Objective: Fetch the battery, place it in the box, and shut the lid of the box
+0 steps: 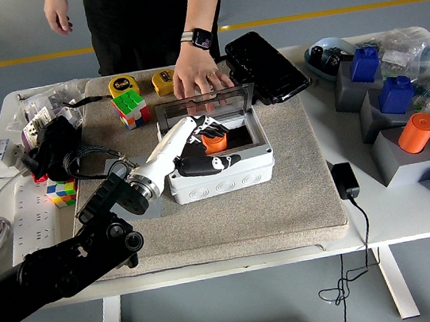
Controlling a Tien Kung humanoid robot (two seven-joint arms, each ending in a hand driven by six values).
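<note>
White table [415,217] carries a grey felt mat [299,189] with clutter on both sides. On the mat sits the light grey plastic junction box [221,178], open at the top, its clear-panelled hinged lid [205,104] standing up along the far edge.

A person stands at the far side; the person's hand with the watch [200,77] rests on the lid's top edge, the other hand hangs off the table.

The robot's left arm, black with a white forearm [162,154], comes in from the lower left and dips its left hand [206,144] into the box. The fingers look loosely curled around an orange cylindrical battery [214,139] inside the box, though I can't be sure whether they grip it or just lie against it. The battery stands directly under the fingertips, its axis vertical. Right arm not visible.

Judgement: battery is in the box; the hand lies between lid and box opening, so it must clear out toward the near left before the lid can swing down toward the robot.
</note>
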